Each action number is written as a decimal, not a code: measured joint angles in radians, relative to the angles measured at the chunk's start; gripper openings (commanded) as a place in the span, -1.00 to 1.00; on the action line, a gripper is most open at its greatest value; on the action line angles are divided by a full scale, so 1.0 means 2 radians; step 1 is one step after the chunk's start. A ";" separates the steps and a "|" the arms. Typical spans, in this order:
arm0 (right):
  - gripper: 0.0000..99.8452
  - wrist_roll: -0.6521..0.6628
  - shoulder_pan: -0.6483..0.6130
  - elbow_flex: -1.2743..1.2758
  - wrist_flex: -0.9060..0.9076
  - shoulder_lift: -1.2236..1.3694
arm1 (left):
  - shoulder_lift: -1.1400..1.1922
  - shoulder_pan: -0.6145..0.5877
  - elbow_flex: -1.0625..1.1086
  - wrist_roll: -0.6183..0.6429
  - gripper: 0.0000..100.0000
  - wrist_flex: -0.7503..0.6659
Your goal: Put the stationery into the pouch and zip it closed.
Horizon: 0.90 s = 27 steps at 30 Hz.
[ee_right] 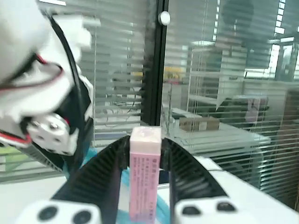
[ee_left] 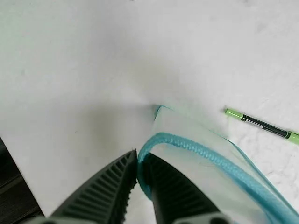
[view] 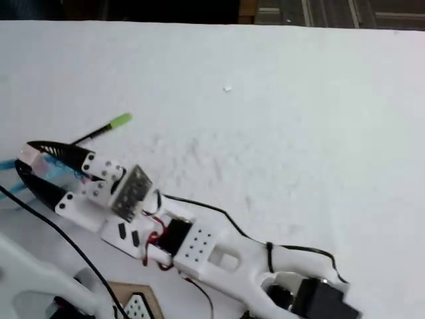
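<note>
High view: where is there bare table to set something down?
Free: the broad table stretch from the green pen to the far edge and the picture's right. Crowded: the near-left corner, where the right hand holds the pink eraser at the pouch, with cables.

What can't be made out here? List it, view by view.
High view: most of the pouch, cut off by the left edge and covered by the right gripper and eraser.
Left wrist view: whether anything lies in the pouch, and its zip pull; the bottom edge cuts it off beyond the left gripper.
Left wrist view: the far end of the pen, cut off by the right edge.
</note>
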 measured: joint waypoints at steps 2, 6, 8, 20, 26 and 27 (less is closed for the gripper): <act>-0.97 0.000 0.001 -0.009 0.000 0.021 | 0.000 0.000 0.000 0.000 -0.96 0.000; -0.97 -0.001 -0.001 -0.033 -0.002 0.067 | 0.000 0.000 0.000 0.000 -0.96 0.000; -0.97 -0.001 -0.001 -0.039 -0.002 0.091 | 0.000 0.000 0.000 0.000 -0.96 0.000; -0.37 -0.001 -0.002 -0.082 0.142 0.075 | 0.000 0.000 -0.001 0.000 -0.96 -0.001; -0.35 -0.002 0.000 -0.084 0.231 0.018 | 0.000 0.000 0.000 0.000 -0.96 0.001; -0.36 -0.002 0.001 -0.084 0.236 0.010 | 0.000 0.000 0.000 0.000 -0.96 0.001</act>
